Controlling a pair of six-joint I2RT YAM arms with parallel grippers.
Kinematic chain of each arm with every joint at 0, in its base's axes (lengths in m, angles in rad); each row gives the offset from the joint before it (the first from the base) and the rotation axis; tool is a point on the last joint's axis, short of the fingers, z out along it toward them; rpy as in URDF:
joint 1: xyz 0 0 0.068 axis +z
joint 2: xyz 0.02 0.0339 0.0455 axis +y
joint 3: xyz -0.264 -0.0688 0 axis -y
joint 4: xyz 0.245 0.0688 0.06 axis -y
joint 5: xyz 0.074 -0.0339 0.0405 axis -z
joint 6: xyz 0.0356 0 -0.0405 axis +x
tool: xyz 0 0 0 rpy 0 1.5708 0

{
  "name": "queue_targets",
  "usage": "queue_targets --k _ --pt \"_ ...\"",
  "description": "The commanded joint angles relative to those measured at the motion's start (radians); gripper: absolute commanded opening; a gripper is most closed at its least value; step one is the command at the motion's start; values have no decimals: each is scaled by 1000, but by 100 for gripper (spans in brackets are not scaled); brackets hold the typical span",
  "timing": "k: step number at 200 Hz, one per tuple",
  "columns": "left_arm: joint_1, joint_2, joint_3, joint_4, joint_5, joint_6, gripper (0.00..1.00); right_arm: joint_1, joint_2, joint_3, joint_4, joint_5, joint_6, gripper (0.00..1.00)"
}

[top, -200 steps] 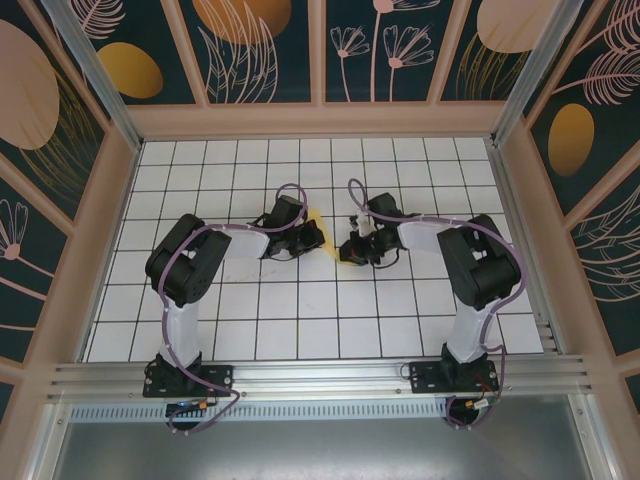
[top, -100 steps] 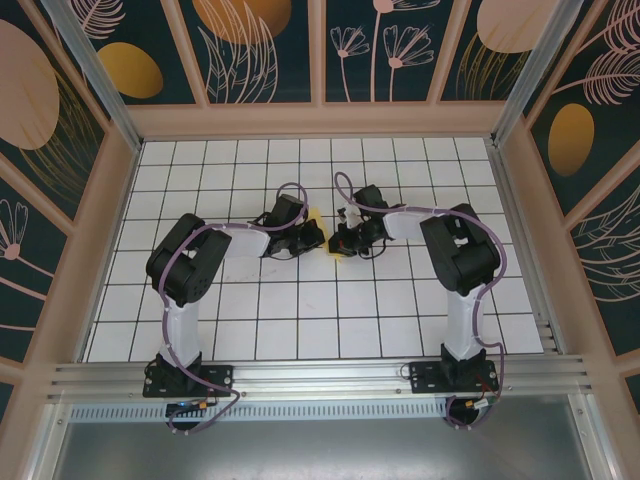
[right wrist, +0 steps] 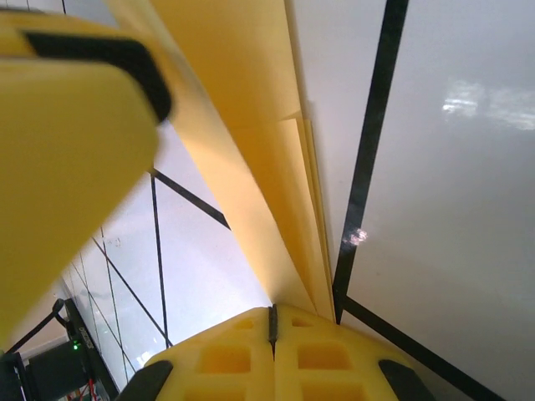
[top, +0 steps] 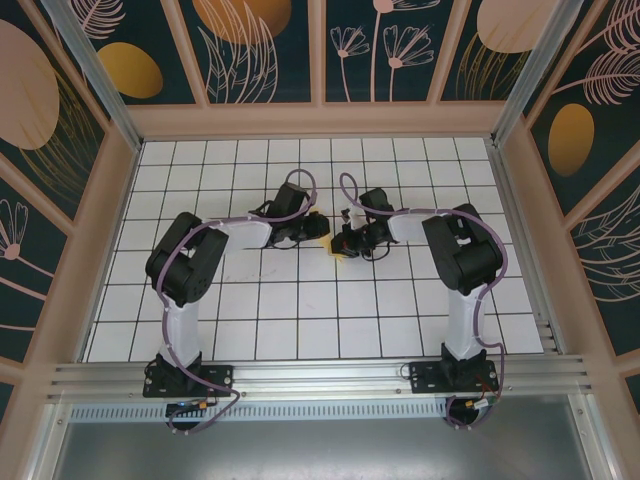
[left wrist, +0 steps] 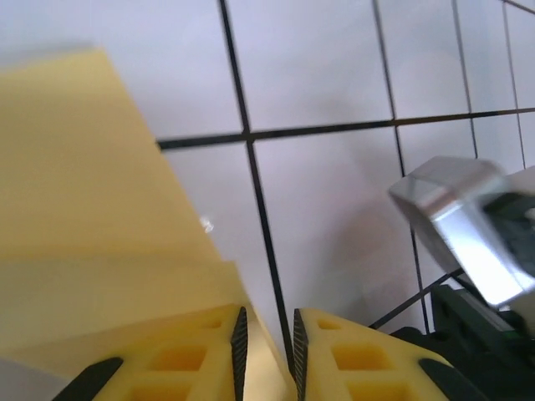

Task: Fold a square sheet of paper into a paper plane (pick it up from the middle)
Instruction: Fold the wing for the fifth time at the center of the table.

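Observation:
The paper plane [top: 324,240], a slim folded yellow wedge, lies low over the white tiled floor between my two grippers. In the right wrist view its layered folds [right wrist: 251,125] run away from my right gripper [right wrist: 272,313], whose pads are pressed together on its near end. In the left wrist view a broad yellow flap [left wrist: 92,192] reaches down between the pads of my left gripper [left wrist: 266,322], which stand a little apart. From above, the left gripper [top: 312,230] and right gripper [top: 338,244] almost touch.
The tiled floor [top: 300,300] is walled by a pinkish frame [top: 320,120] with printed panels. A silver and black part of the right arm [left wrist: 468,234] sits close on the right of the left wrist view. A yellow finger [right wrist: 67,150] looms at upper left in the right wrist view.
My right gripper has moved left, close to the left one. The left jaws have parted slightly and that wrist has shifted a little farther back.

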Motion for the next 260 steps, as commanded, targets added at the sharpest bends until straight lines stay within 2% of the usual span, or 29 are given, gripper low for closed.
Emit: queue_targets --k 1,45,103,181,260 --pt "12 -51 7 -27 -57 139 26 -16 55 -46 -101 81 -4 0" --pt "40 -51 -34 2 -92 200 24 -16 59 -42 -108 80 -9 0" --pt "84 -31 -93 127 -30 231 24 -16 65 -44 -107 80 -9 0" --pt "118 33 -86 180 -31 201 21 -16 75 -47 -106 74 -11 0" --pt "150 73 -84 165 -92 161 19 -12 69 -67 -97 81 1 0"
